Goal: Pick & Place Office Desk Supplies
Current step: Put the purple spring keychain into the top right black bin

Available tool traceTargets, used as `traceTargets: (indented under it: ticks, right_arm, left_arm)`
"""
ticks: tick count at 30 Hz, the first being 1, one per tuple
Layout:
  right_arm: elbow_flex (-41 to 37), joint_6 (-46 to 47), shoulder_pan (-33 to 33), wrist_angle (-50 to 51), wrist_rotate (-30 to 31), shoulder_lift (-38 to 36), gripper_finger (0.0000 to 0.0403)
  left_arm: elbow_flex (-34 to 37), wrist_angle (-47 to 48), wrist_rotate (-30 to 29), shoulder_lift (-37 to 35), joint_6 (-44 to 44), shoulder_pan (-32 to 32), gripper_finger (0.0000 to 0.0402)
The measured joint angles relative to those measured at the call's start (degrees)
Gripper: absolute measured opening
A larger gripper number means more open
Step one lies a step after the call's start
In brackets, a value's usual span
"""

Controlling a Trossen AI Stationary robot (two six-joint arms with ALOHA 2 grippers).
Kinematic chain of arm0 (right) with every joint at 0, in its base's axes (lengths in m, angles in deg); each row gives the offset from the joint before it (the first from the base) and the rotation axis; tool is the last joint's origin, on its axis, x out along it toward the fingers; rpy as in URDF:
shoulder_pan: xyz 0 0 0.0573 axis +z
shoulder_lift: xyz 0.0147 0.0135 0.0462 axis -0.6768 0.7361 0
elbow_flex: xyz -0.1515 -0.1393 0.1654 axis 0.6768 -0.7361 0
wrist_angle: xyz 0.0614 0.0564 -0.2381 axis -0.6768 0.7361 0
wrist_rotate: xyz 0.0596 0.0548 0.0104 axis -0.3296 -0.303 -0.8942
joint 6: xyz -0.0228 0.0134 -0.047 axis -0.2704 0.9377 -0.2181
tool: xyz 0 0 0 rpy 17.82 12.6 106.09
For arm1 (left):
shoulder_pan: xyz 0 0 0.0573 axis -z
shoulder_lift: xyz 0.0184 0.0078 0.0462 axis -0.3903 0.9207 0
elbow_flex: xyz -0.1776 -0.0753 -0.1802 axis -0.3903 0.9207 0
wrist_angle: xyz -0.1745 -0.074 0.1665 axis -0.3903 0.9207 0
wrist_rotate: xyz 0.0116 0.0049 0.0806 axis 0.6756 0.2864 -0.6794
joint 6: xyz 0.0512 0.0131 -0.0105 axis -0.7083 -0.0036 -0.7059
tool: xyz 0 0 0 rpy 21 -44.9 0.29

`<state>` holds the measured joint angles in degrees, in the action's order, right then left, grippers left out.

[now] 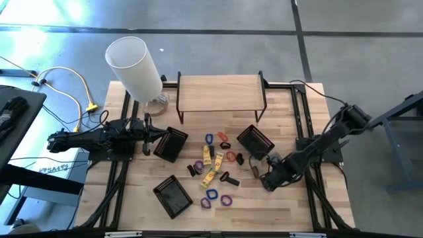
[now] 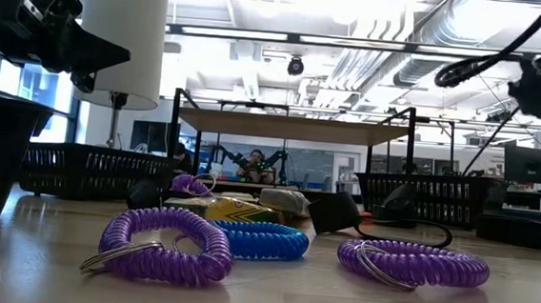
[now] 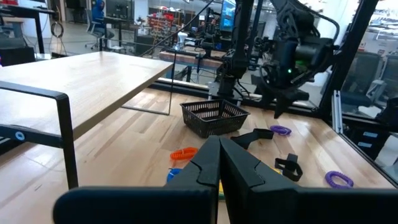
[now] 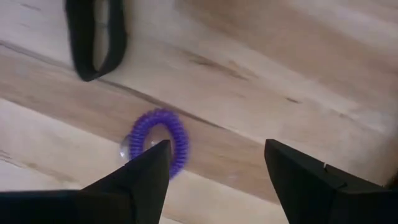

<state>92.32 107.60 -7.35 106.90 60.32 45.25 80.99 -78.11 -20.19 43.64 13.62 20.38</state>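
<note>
The supplies lie scattered mid-table: purple, blue and red coil bands, yellow packets and black clips. My right gripper is open and points down over a lone purple band, which lies flat on the wood just below one finger. From the left wrist view, this gripper hovers clear above that band. My left gripper is shut, raised and level at the table's left, beside a black basket.
Three black mesh baskets stand on the table: left, right and near. A wooden shelf on black legs stands at the far edge. Beside it rises a big white cylinder. A black clip lies near the lone band.
</note>
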Motion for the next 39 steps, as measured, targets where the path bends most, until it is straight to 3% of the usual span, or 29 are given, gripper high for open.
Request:
traceTargets:
  ticks: [8, 24, 29, 39]
  right_arm:
    - [0.0, -1.91, 0.02, -4.13, -4.03, 4.63, 0.0246]
    - [0.68, -7.78, -0.63, -7.01, -4.75, 13.24, 0.0239]
    - [0.59, -7.12, -1.01, -7.86, -6.13, 13.27, 0.0188]
    - [0.58, -5.9, -1.76, -10.32, -8.05, 13.27, 0.0016]
  left_arm:
    - [0.0, 0.0, 0.01, 0.0, 0.0, 0.0, 0.0]
    - [0.0, 0.0, 0.11, 0.0, -0.02, 0.0, 0.0]
    - [0.0, 0.11, 1.69, 0.0, -0.02, 0.0, 0.0]
    - [0.0, 0.13, 3.56, 0.0, -0.04, 0.0, 0.0]
